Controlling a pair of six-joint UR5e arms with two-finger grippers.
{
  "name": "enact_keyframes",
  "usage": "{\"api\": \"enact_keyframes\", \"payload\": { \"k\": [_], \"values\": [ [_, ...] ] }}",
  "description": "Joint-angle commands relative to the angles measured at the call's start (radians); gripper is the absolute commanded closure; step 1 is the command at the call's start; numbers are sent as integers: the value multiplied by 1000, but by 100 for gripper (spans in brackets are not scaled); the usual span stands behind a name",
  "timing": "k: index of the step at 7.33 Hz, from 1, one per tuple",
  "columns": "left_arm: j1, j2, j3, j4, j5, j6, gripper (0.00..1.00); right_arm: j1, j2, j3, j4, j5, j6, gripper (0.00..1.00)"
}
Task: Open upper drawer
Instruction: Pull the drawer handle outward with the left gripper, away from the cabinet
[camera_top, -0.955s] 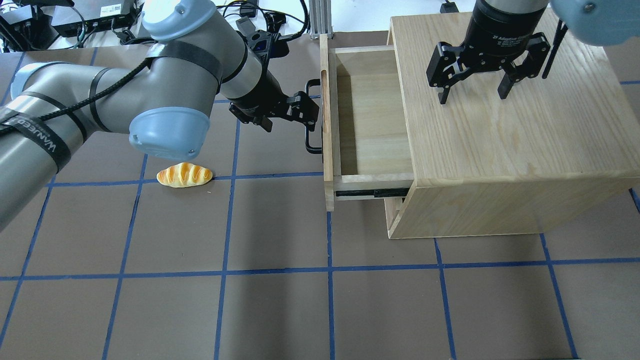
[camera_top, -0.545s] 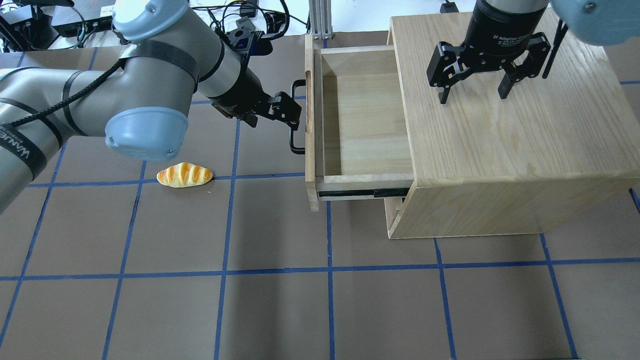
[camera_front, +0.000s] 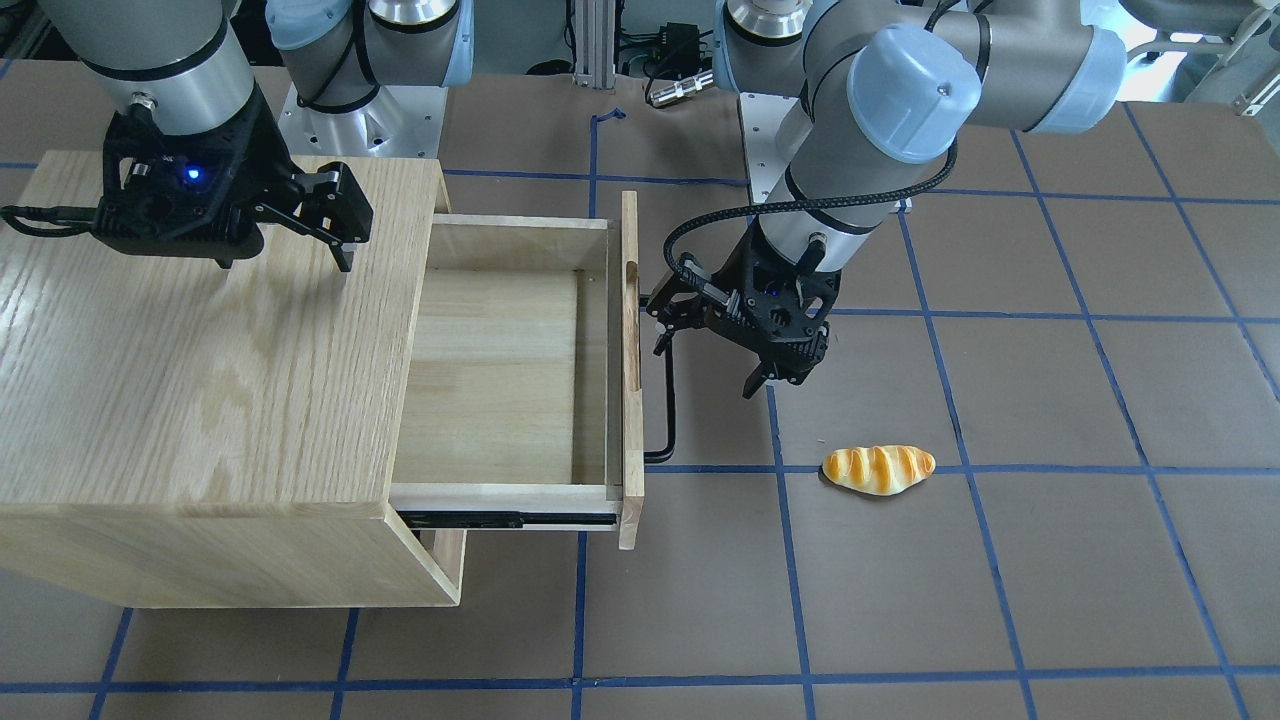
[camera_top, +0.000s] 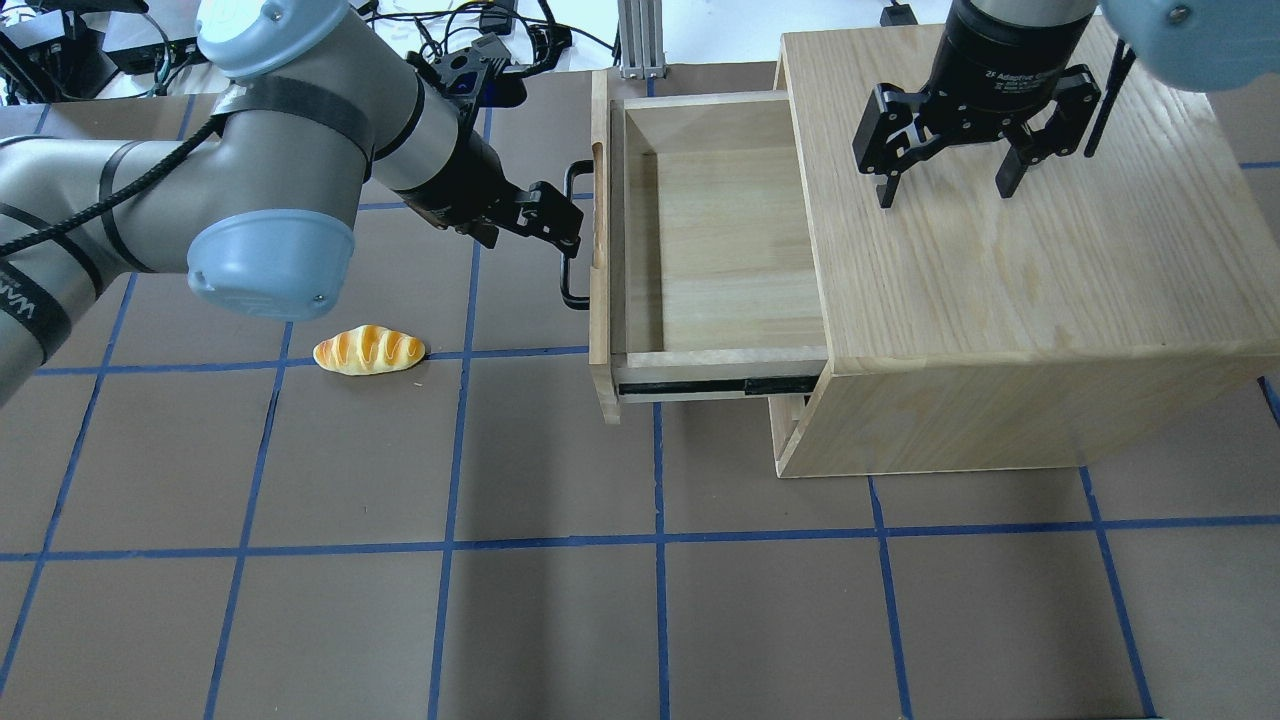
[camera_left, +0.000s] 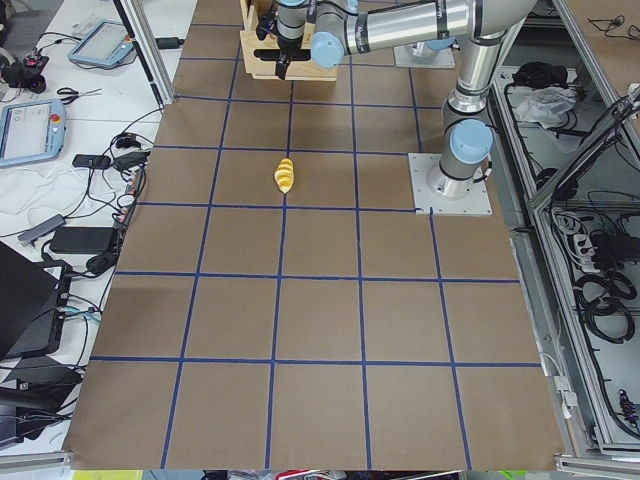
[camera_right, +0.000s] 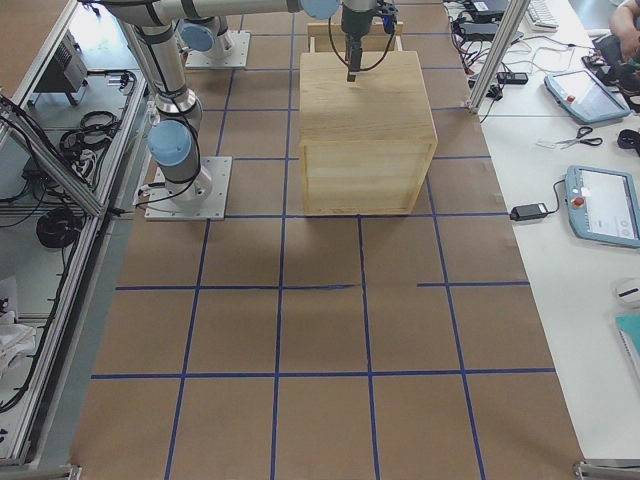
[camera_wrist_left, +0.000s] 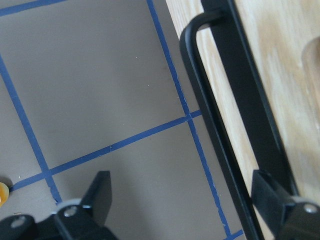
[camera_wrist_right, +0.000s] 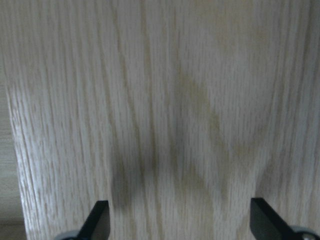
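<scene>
The upper drawer (camera_top: 720, 240) stands pulled far out of the oak cabinet (camera_top: 1050, 280), its pale plank interior empty; it also shows in the front view (camera_front: 500, 370). Its black bar handle (camera_top: 566, 290) runs along the front panel. My left gripper (camera_top: 532, 243) is open at the handle. In the left wrist view one finger (camera_wrist_left: 272, 200) sits behind the bar (camera_wrist_left: 215, 125), against the panel, and the other finger (camera_wrist_left: 97, 195) hangs over the floor. My right gripper (camera_top: 940, 185) is open and empty just above the cabinet top (camera_wrist_right: 165, 100).
A toy bread roll (camera_top: 370, 350) lies on the brown mat left of the drawer, near my left arm; it also shows in the front view (camera_front: 878, 469). A lower drawer front (camera_top: 785, 425) peeks out under the open one. Cables and boxes sit beyond the mat's far edge.
The drawer has slid further out to the left, with my left gripper moving left along with its handle. The right gripper has not moved.
</scene>
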Motion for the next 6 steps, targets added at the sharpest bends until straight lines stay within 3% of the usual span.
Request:
{"api": "enact_keyframes", "payload": {
  "k": [1, 6],
  "values": [
    [8, 4, -2, 0, 1, 29, 0, 0, 0, 2, 0, 0, 0, 0],
    [32, 56, 28, -22, 4, 0, 0, 0, 0, 0, 0, 0, 1, 0]
  ]
}}
